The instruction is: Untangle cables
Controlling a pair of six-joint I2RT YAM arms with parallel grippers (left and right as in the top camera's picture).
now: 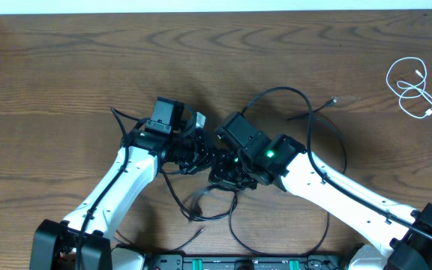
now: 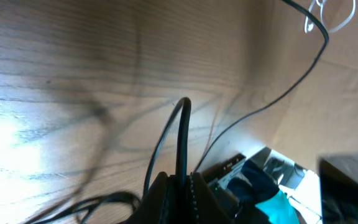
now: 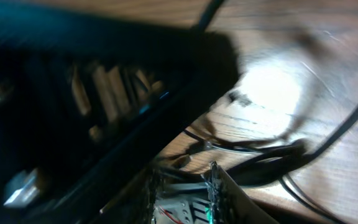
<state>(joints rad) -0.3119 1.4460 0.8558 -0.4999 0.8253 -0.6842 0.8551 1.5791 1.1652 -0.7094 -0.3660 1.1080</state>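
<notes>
Clamped tight, left gripper [image 2: 180, 183], on a loop of black cable [image 2: 183, 127] rising out of it. Parted a little, right gripper [image 3: 182, 186], nothing plainly between its fingers [image 3: 219, 186]; more black cable just beyond. Best done by holding the left grip firm and drawing apart slowly, easing off at any snag. Knotted black cable mid table [image 1: 66, 67]; white cable [image 1: 411, 88] coiled alone, far right. No legible writing; sticker [image 2: 229, 165] too blurred.
</notes>
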